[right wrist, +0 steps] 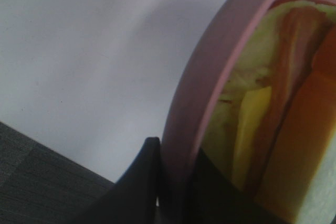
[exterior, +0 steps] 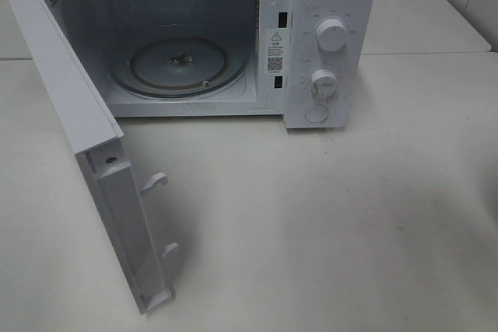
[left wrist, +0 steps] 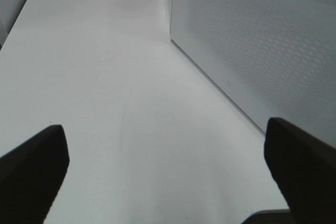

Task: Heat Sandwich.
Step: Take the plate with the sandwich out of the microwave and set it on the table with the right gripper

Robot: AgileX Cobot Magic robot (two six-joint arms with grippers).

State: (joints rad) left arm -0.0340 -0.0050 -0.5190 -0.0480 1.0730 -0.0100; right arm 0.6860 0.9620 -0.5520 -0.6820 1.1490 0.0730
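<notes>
1. A white microwave (exterior: 194, 36) sits on a white table (exterior: 327, 215).
2. Its door (exterior: 85, 145) is swung wide open, out toward the front of the microwave.
3. Two white hooks (exterior: 154, 183) stick out of the door's edge.
4. Inside the microwave is a round glass tray (exterior: 179, 65). Nothing is on it.
5. Two round knobs (exterior: 332, 37) sit on the microwave's front panel, one above the other, with a round button (exterior: 317, 113) under them.
6. The left gripper (left wrist: 168, 171) is wide open and holds nothing. Its two dark fingers (left wrist: 31, 169) are far apart, with bare table between them.
7. The left gripper is just beside the microwave door, on the door's dotted outer side.
8. The right gripper (right wrist: 173, 182) is pinched tight on the rim of the pink plate (right wrist: 199, 87).
9. The sandwich (right wrist: 273, 108) lies on that plate, right by the gripper's fingers. It shows yellow, orange and pale green layers.
10. The high camera does not show the plate or the sandwich, so I cannot tell how far they are from the microwave.
</notes>
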